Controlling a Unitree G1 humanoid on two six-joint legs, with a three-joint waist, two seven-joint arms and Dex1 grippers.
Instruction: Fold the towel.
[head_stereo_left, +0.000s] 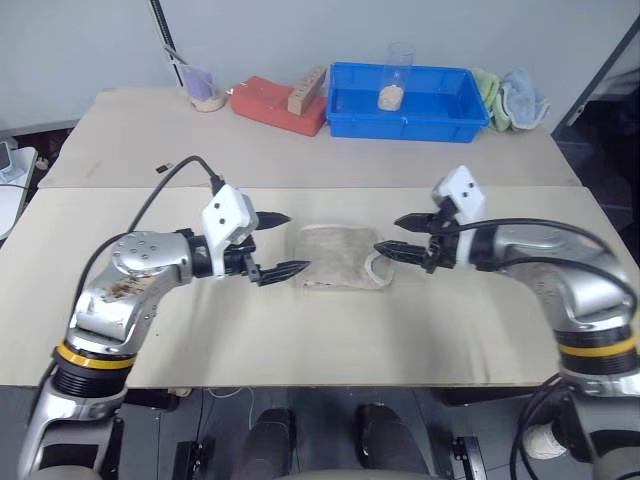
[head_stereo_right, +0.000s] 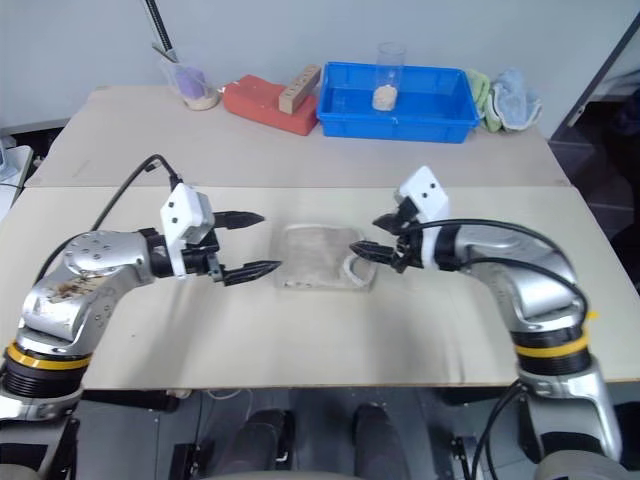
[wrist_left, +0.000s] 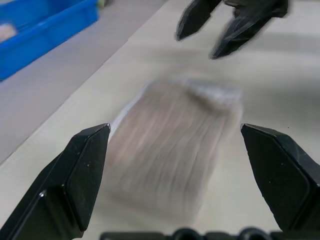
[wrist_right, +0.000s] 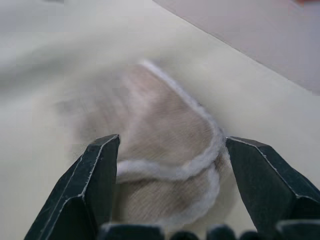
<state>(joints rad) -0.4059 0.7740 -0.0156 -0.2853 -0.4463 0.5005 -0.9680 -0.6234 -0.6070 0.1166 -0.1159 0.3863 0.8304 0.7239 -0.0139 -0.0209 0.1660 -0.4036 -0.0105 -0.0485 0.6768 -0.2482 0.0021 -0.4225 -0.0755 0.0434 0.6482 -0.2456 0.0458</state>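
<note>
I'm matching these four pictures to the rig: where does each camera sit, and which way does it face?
Left eye, right eye: on the head, looking down over the table at the folded towel, with the left gripper and right gripper flanking it.
Left wrist: on the left arm, looking across the towel toward the right gripper.
Right wrist: on the right arm, looking at the towel's white-edged corner.
All share the towel.

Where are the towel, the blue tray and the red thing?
towel (head_stereo_left: 335, 256), left eye view, middle of the folded cloth.
blue tray (head_stereo_left: 405, 125), left eye view, front wall.
red thing (head_stereo_left: 275, 105), left eye view, top face.
</note>
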